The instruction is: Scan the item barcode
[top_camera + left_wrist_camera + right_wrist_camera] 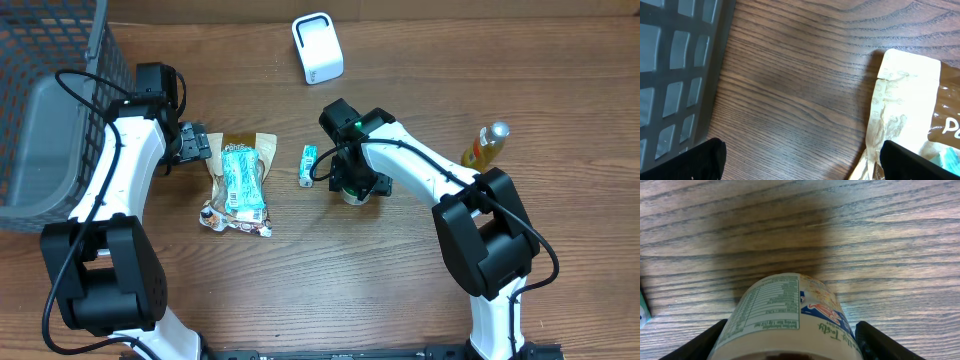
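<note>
Dark wood-grain table (300,290) — left gripper (802,160) wide apart, right gripper (790,347) astride a labelled cup (785,305), grip unclear.

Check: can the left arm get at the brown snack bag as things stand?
Probably yes. The left gripper stands open right beside the snack bag, near its upper end, with only bare table between them.

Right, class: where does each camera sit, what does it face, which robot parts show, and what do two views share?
Overhead: above the table, looking down; both arms show.
Left wrist: on the left arm, facing table, basket and pouch; its fingers show, spread wide.
Right wrist: on the right arm, facing a tub between its fingers.
Shared: overhead and left wrist both show the pouch.
</note>
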Tool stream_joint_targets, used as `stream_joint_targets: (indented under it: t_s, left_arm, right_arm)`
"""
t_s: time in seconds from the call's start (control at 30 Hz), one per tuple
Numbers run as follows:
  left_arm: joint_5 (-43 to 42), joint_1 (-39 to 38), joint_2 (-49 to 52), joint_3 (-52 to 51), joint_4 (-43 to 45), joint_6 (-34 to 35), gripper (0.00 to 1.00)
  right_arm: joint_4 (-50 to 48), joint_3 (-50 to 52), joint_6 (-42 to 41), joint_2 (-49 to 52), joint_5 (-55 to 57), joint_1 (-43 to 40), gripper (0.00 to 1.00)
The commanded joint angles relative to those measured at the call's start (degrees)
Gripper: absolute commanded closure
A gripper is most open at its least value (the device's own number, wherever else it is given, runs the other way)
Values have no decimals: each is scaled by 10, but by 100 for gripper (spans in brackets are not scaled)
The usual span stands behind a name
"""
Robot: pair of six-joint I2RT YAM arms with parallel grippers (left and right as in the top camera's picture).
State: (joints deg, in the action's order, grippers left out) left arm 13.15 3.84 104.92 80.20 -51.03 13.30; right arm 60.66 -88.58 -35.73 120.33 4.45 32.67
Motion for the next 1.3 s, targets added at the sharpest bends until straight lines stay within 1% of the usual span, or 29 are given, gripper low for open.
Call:
stream_joint_targets:
  t_s: [0.0,0.07,0.23,0.37,0.57,0.8,0.93,1.17,1.27]
  left_arm:
    - [8,-2,0,3,1,-2,1]
    - [8,-2,0,3,1,-2,0]
    - [8,-2,0,3,1,-2,0]
    - [8,-2,0,3,1,-2,0]
    - [8,-2,0,3,1,-2,1]
    - [8,-2,0,3,1,-2,0]
    - [8,-2,0,3,1,-2,1]
    - [8,-2,0,3,1,-2,0]
    - [8,-2,0,3,1,-2,0]
  right_arm:
    - [-2,3,2,2,4,-2,25]
    - [-1,2,2,2,4,-2,25]
    - [23,-25,2,2,4,-2,33]
    - [63,-62,2,2,-1,-2,39]
    - [123,-107,2,2,-75,-2,40]
    - [208,-109,2,2,-184,-2,40]
    - [253,-109,2,2,-219,-2,40]
    - [285,-109,2,2,-259,-2,40]
    - [288,-109,2,2,-296,-2,40]
